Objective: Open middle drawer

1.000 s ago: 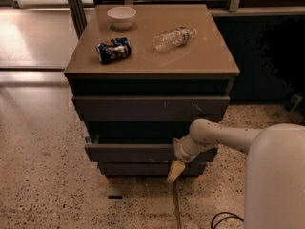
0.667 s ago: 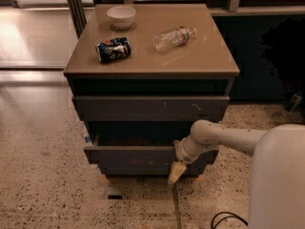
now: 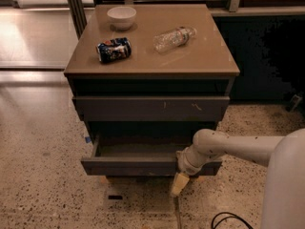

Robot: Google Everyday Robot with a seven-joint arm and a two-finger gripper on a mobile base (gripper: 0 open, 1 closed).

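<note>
The middle drawer (image 3: 133, 166) is a dark grey-brown, handle-less drawer that stands pulled out towards me, and its shallow grey tray (image 3: 138, 149) shows inside. My gripper (image 3: 180, 181) is at the right part of the drawer's front, with a pale tip hanging below the lower edge. My white arm (image 3: 228, 147) reaches to it from the right. Anything below this drawer is hidden by its front.
Above it is the larger drawer front with pale scratches (image 3: 150, 109). On the cabinet top (image 3: 200, 61) are a white bowl (image 3: 121, 17), a blue can on its side (image 3: 114, 49) and a lying clear bottle (image 3: 174, 37). A black cable (image 3: 228, 219) lies on the speckled floor.
The middle drawer has slid further out towards me, and my gripper has moved with its front.
</note>
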